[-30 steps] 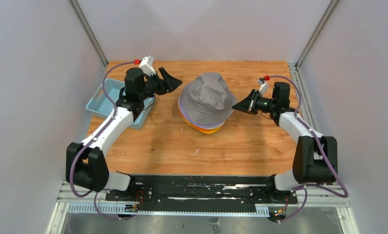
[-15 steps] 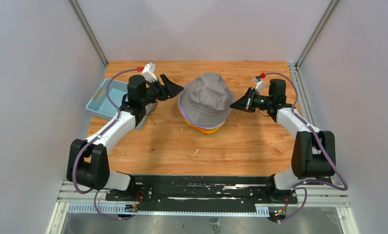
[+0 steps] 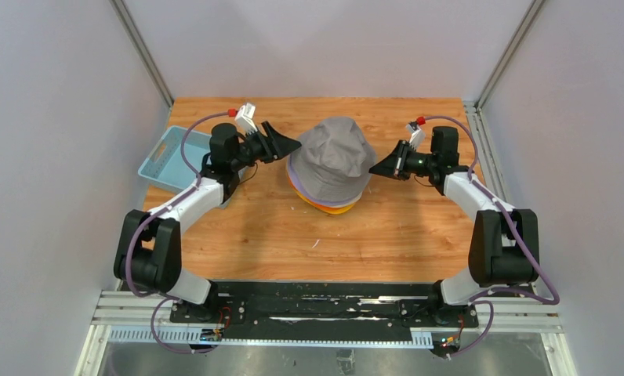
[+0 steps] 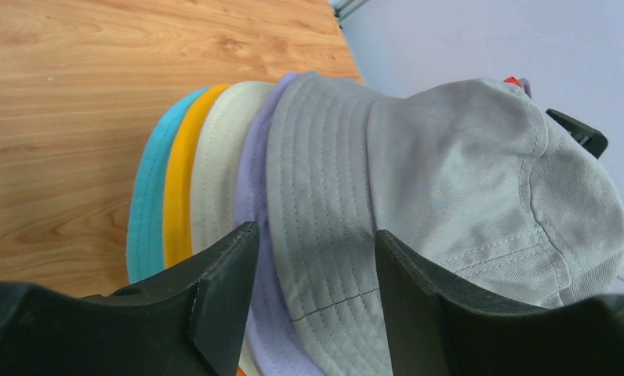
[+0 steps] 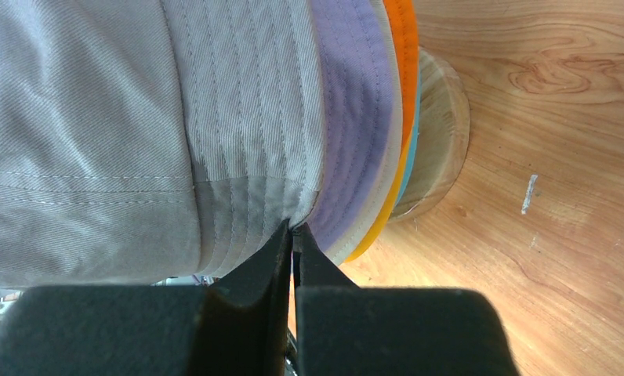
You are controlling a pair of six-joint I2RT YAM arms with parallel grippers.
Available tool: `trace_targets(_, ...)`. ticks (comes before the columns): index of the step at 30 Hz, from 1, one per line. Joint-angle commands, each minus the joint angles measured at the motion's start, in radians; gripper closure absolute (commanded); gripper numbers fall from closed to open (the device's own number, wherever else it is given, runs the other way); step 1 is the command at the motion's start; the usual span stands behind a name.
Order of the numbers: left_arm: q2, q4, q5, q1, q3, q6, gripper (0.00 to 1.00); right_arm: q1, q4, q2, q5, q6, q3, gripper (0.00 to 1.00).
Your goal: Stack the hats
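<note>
Two pincers are flanking the hat pile (image 3: 330, 168) on the worktop (image 3: 403, 227): the left pincer (image 4: 315, 233) is gaping just beside the brim of the grey hat (image 4: 450, 180), while the right pincer (image 5: 292, 229) is clamping shut, seemingly on the opposite brim.

On my feed the soft grey fabric bucket hat (image 3: 334, 157) shows fine diagonal twill and parallel rows of matching stitching round its brim. Beneath it I see plain bands: the lavender fabric hat brim (image 4: 254, 196), beige fabric hat brim (image 4: 219, 157), yellow fabric hat brim (image 4: 179, 180) and teal fabric hat brim (image 4: 144, 211); the right wrist view adds an orange fabric hat brim (image 5: 405, 39). The round wooden stand base (image 5: 442, 133) is pale tan. The wooden surface (image 3: 403, 227) is orange-brown with darker swirling grain. The slotted plastic basket (image 3: 161, 160) is light blue. Both grippers' fingers (image 4: 223, 305) are matte black.
</note>
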Motion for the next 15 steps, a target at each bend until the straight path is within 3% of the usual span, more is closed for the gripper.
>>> trace_targets(1,0.042,0.156,0.072,-0.007,-0.031,-0.073,0.4,0.023,-0.013,0.011,0.007,-0.018,0.032,0.99)
trace_targets(15,0.061,0.188,0.086,-0.006,-0.058,-0.088,0.41,0.022,-0.012,0.006,0.006,-0.022,0.02,0.99)
